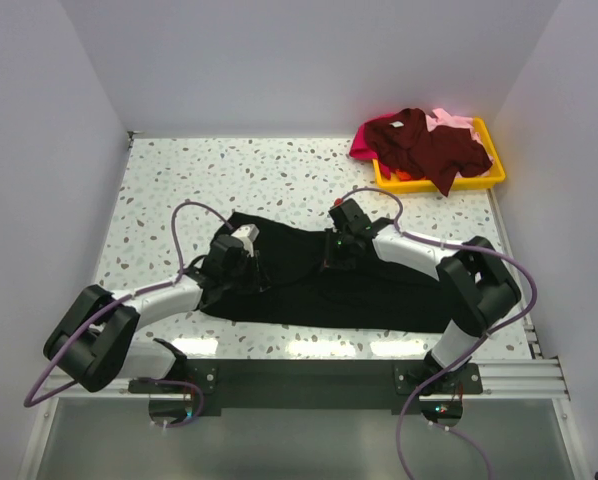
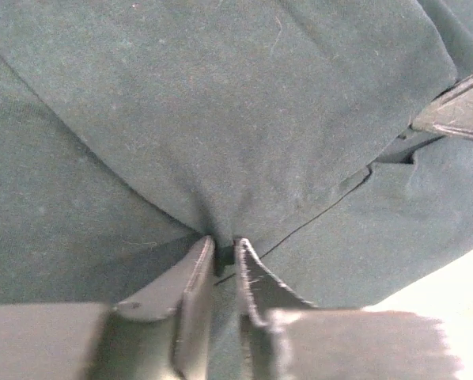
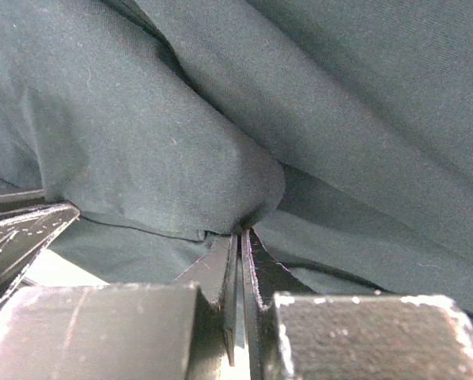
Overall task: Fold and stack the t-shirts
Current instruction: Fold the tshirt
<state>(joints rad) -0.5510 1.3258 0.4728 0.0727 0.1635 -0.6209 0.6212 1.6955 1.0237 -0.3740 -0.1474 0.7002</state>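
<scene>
A large black t-shirt (image 1: pixel 379 290) lies spread across the middle of the table. My left gripper (image 1: pixel 254 272) rests on its left part, and in the left wrist view the jaws (image 2: pixel 225 249) pinch a raised fold of the black cloth (image 2: pixel 221 119). My right gripper (image 1: pixel 332 252) sits on the shirt's upper middle. In the right wrist view it (image 3: pixel 240 233) is shut on a bunched fold of the same cloth (image 3: pixel 181 158). A dark maroon t-shirt (image 1: pixel 429 145), a magenta one (image 1: pixel 364 145) and a pale pink one (image 1: pixel 454 120) are heaped at the back right.
The heaped shirts lie in a yellow plastic tray (image 1: pixel 491 176) by the right wall. White walls close in the speckled table (image 1: pixel 179 180) on three sides. The arms' mounting rail (image 1: pixel 309 375) runs along the near edge.
</scene>
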